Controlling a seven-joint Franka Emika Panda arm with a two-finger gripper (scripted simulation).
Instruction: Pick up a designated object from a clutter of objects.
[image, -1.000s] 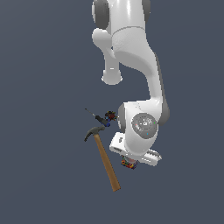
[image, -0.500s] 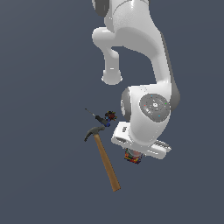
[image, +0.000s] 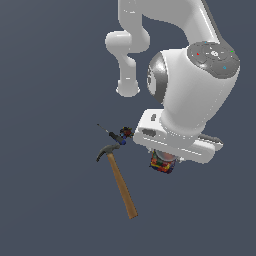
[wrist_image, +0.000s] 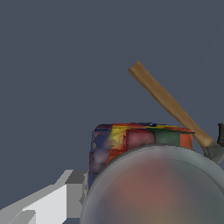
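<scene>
The jar (image: 162, 162) sits right under the gripper (image: 165, 159), its grey lid (wrist_image: 157, 188) filling the wrist view; one finger (wrist_image: 48, 199) shows beside it, but I cannot tell whether the fingers pinch it. To lift well, grip its sides squarely and rise straight. The hammer (image: 119, 180) lies near, the screwdriver (image: 111, 133) and dark toy (image: 125, 132) beyond it; none blocks a vertical lift.

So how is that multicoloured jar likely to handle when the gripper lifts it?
The jar looks rigid and squat, so it should probably hold its shape. Its round lid and smooth walls suggest it could slip or rotate. Packed with blocks, it may be fairly heavy for its size.
</scene>
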